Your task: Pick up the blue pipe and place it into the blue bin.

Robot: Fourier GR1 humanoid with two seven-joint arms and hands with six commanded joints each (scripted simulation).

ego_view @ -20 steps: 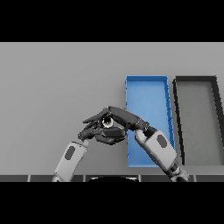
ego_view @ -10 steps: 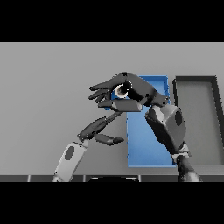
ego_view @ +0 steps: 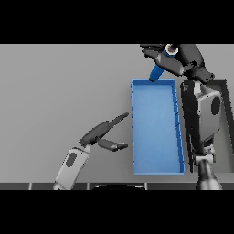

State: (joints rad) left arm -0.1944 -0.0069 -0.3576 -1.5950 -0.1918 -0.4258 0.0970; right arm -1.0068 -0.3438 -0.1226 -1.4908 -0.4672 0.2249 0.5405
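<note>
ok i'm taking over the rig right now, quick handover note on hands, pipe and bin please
Right robot hand: shut on the blue pipe, held tilted in the air above the far end of the blue bin, lower end near the far rim.
Left robot hand: open, holding nothing, over the table beside the bin's left wall.
Dark bin: right of the blue one, mostly hidden by the right arm.
Done: pipe picked up and carried to the bin.
Left: lower it inside the blue bin and release.

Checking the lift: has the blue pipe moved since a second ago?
Yes. The blue pipe, held in the right hand, went up and rightward, from left of the blue bin to its far edge.
</note>
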